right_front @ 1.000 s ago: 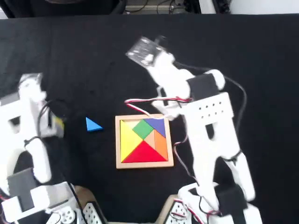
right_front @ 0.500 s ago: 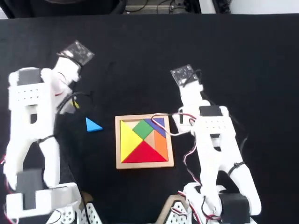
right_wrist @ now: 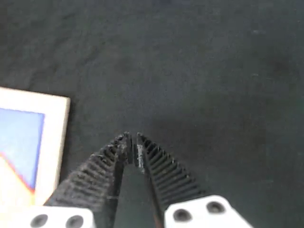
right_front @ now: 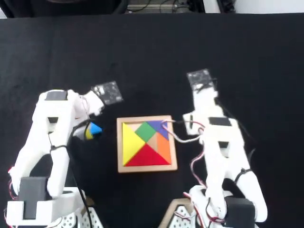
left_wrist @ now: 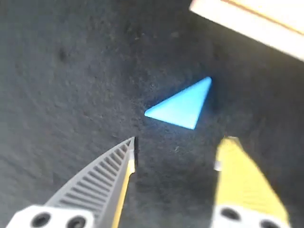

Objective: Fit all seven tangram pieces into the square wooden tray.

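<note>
The square wooden tray (right_front: 119, 142) lies at the table's middle and holds yellow, green, purple, orange, tan and red pieces. A small blue triangle (right_front: 96, 128) lies on the black cloth just left of the tray. My left gripper (right_front: 89, 131) hangs over that triangle; in the left wrist view it (left_wrist: 178, 142) stands open, with the blue triangle (left_wrist: 182, 105) just ahead of its fingertips and the tray's corner (left_wrist: 247, 21) beyond. My right gripper (right_wrist: 132, 138) is shut with nothing in it, held over bare cloth beside the tray's corner (right_wrist: 54, 116).
Black cloth (right_front: 152, 52) covers the whole table, with wide room behind and to both sides of the tray. The right arm (right_front: 211, 128) stands close against the tray's right side, its cables (right_front: 178, 135) trailing over the tray's top right corner.
The left arm has swung in from the far left and come over the blue triangle. The right arm has shifted a little to the right and come down beside the tray.
</note>
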`<state>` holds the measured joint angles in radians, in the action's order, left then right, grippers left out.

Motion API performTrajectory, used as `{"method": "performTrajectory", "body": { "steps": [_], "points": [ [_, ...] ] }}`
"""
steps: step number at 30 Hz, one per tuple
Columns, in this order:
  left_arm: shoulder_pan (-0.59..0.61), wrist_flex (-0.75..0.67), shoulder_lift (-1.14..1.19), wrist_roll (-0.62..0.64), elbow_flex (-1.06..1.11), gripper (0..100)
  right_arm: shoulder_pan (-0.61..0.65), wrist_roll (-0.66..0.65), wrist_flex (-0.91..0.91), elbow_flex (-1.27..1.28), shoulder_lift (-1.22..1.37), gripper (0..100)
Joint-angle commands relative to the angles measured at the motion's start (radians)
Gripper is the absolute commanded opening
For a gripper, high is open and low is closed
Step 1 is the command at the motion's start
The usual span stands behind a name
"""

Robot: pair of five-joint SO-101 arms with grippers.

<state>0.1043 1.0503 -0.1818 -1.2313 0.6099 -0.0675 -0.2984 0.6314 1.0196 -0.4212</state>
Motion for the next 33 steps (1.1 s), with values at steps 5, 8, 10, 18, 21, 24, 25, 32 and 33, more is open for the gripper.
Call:
{"method": "performTrajectory", "body": {
  "steps": [5,8,10,18,21,24,25,32,33],
  "points": [
    [-0.031,0.068,-0.011,-0.295,-0.14,36,-0.015,0.003,-0.075,0.03,-0.028,1.1],
    [-0.039,0.066,0.034,-0.325,-0.153,36,-0.015,0.003,-0.075,0.027,-0.028,1.1],
    [-0.045,0.029,0.071,-0.345,-0.148,36,-0.015,0.003,-0.075,0.025,-0.028,1.1],
    [-0.051,-0.083,0.187,-0.407,-0.151,36,0.002,0.003,-0.074,0.03,-0.028,1.1],
    [-0.077,-0.087,0.198,-0.431,-0.148,36,0.002,0.003,-0.074,0.028,-0.028,1.1],
    [-0.094,-0.089,0.201,-0.433,-0.151,36,0.002,0.003,-0.075,0.028,-0.028,1.1],
    [-0.097,-0.094,0.201,-0.433,-0.147,36,0.002,0.003,-0.075,0.028,-0.028,1.1],
    [-0.074,-0.238,0.327,-0.423,-0.091,36,0.003,0.003,-0.072,0.028,-0.028,1.1],
    [-0.065,-0.245,0.344,-0.423,-0.097,36,0.008,0.003,-0.071,0.028,-0.028,1.1]
  ]
}}
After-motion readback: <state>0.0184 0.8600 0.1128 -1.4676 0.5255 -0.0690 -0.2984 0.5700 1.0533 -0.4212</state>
